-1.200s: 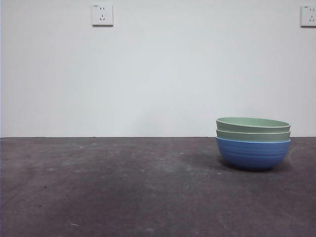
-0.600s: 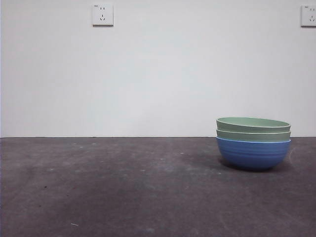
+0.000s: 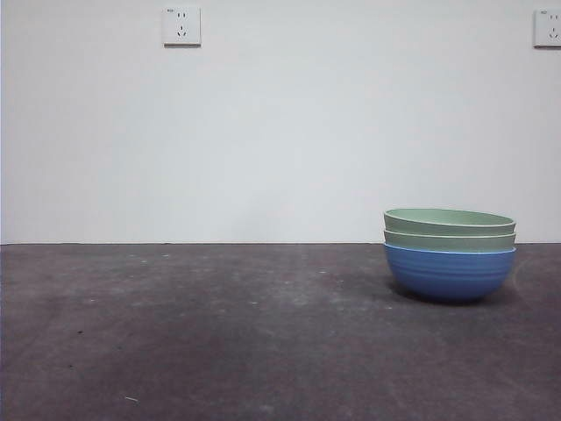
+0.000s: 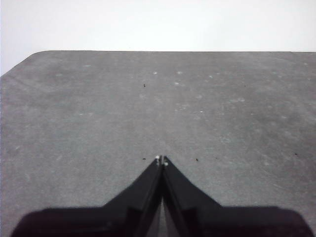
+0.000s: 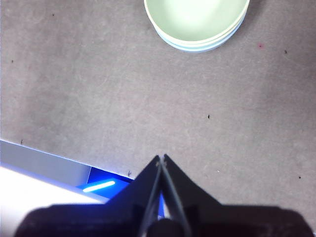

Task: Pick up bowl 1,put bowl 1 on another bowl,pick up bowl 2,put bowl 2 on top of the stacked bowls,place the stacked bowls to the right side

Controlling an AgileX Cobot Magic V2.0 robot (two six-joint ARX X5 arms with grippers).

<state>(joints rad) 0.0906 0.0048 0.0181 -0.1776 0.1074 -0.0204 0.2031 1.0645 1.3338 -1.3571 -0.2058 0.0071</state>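
Observation:
The stacked bowls (image 3: pixel 450 254) stand on the dark table at the right of the front view: a blue ribbed bowl (image 3: pixel 450 274) at the bottom with two pale green bowls (image 3: pixel 449 228) nested in it. From above, the right wrist view shows the stacked bowls (image 5: pixel 196 22) well ahead of my right gripper (image 5: pixel 161 158), which is shut on nothing and hangs over the table's near edge. My left gripper (image 4: pixel 161 159) is shut and empty above bare table, with no bowl in its view. Neither arm appears in the front view.
Two wall sockets (image 3: pixel 181 25) sit high on the white wall behind the table. The dark grey table top (image 3: pixel 219 333) stretches left of the bowls. Its edge, with a blue glow (image 5: pixel 98 186) below, shows in the right wrist view.

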